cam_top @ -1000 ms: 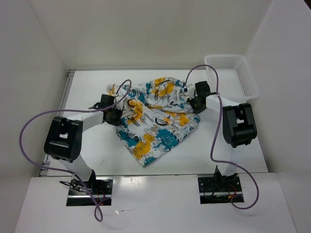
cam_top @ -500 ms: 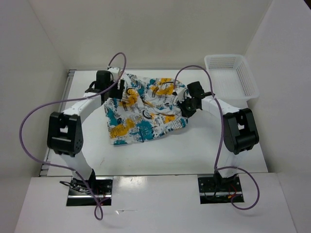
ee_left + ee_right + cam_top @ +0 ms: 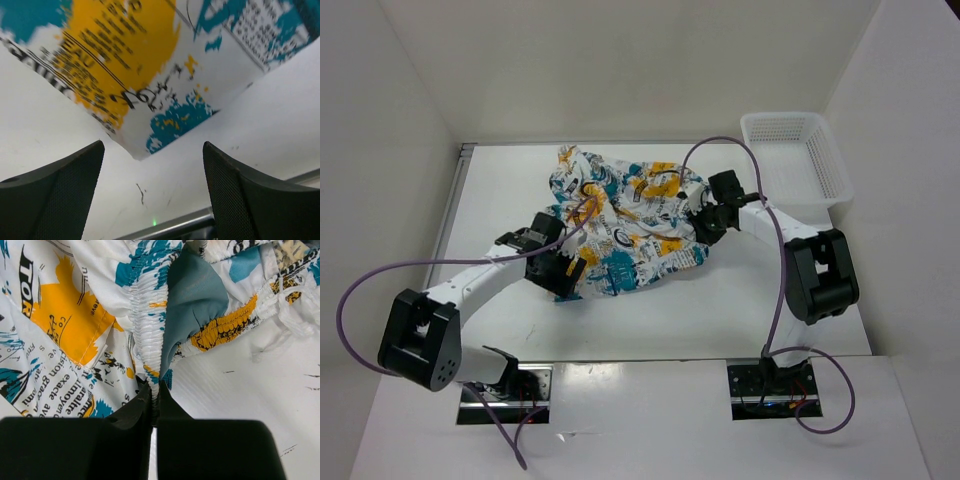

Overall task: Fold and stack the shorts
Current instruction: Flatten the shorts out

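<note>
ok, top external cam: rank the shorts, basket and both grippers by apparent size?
1. shorts: crumpled, but the largest footprint.
2. basket: clearly smaller.
3. left gripper and right gripper: smallest. They look about alike and both are partly against the fabric, so I won't rank one over the other.

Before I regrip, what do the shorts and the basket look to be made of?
The shorts: thin, matte printed fabric, likely a light woven cloth; it creases softly, and the waistband is gathered like elastic. The basket: rigid white plastic, faintly glossy, with moulded mesh walls.
</note>
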